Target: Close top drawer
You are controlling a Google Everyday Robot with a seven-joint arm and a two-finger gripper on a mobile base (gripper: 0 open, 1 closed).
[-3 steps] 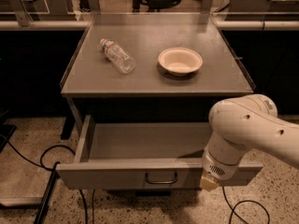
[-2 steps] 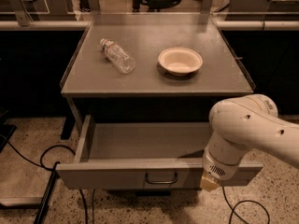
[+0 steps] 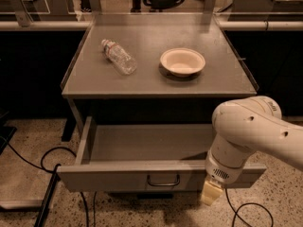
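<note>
While top drawer [image 3: 142,144] stands open, arm [image 3: 246,126] bent, pincer [image 3: 210,194] at front

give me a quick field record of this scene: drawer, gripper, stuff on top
top drawer: pulled far out of the cabinet, not yet closed
handle: small dark loop, middle of the front panel, untouched
gripper: low at the right end of the front panel, on its outer side; contact unclear
arm: white, reaching in from the right and hiding the drawer's right corner
bottle: clear plastic, lying on its side, left on the cabinet top
bowl: pale, upright, right of the bottle, apart from it
</note>
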